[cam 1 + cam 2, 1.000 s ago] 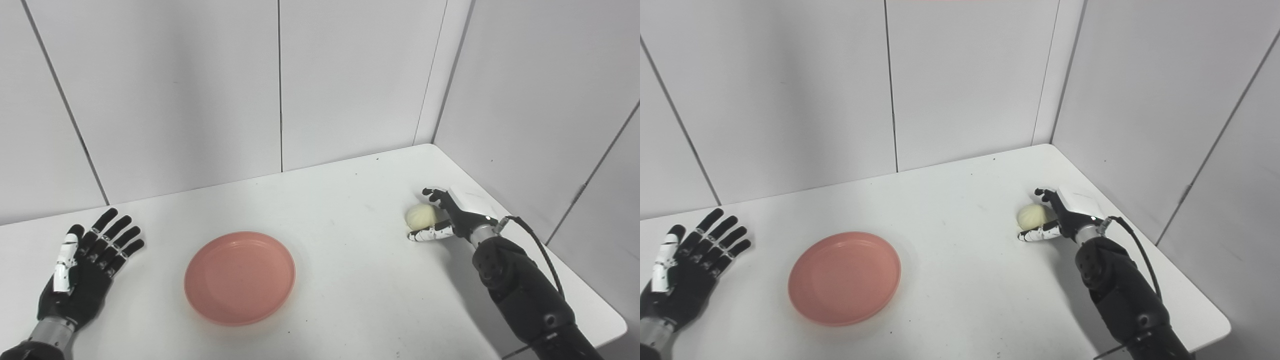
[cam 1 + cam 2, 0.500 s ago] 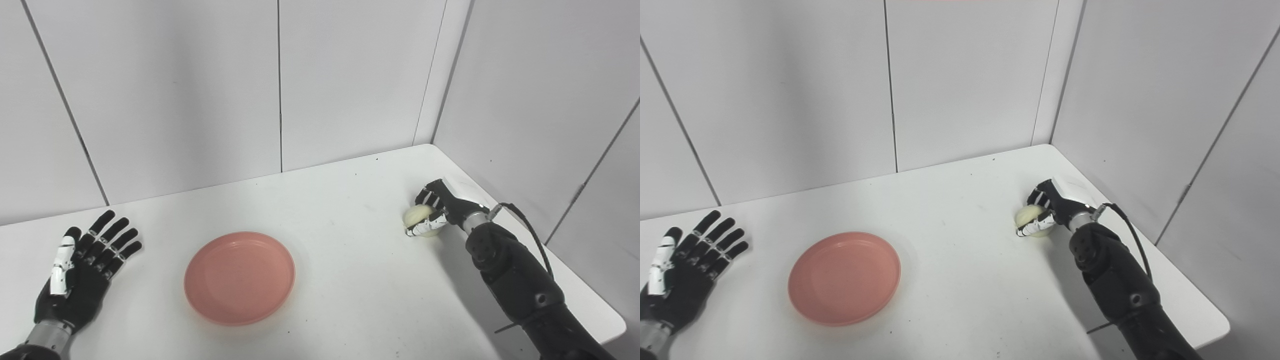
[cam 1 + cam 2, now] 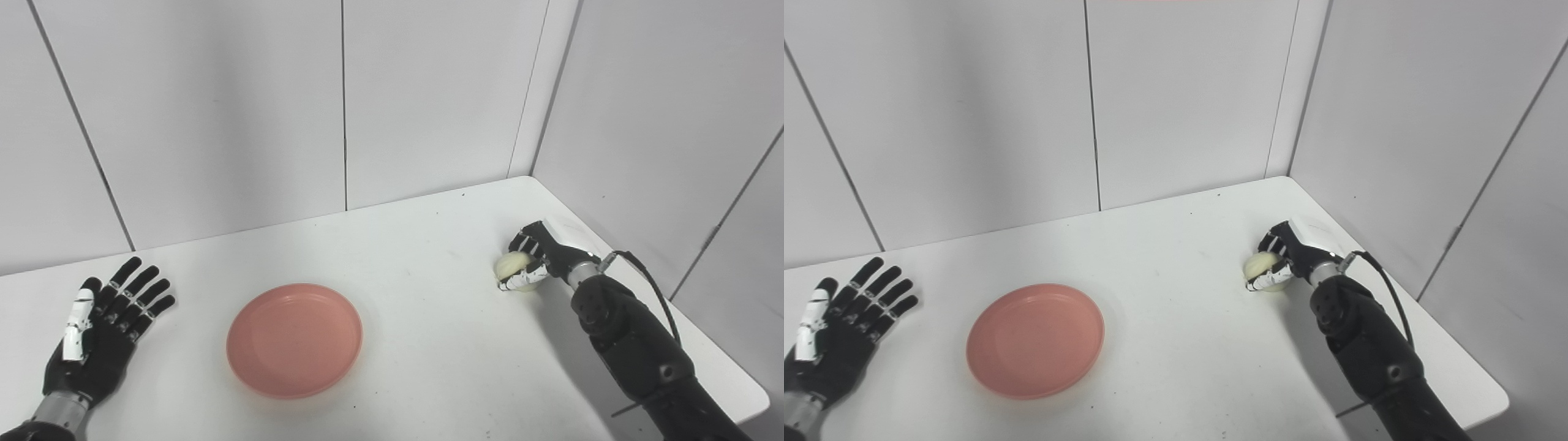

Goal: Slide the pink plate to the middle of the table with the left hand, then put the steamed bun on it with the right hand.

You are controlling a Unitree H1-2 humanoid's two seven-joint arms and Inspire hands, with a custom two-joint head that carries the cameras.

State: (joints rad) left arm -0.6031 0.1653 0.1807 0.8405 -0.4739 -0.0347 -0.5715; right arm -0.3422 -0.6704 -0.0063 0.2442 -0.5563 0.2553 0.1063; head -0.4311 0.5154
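Right of the plate, well apart from it and near the table's right edge, sits the bun, resting on the surface so far as I can tell. My right hand is wrapped round it: fingers over the top and far side, thumb under the near side. I read that as a grasp on the bun, not lifted yet.

Left of the plate, the left hand lies flat with fingers spread, holding nothing, near the plate but not touching it.

Plate looks roughly mid-table, a bit left of centre; I judge the slide done.

Key relation for the next move: the plate lies left of the bun and somewhat nearer me. Carry runs leftward and slightly toward me across bare table. The right hand is on the bun and is the one the task calls for. Bun is round, so no long axis to mind.

Risk: soft bun may squash or roll from a loose hold.
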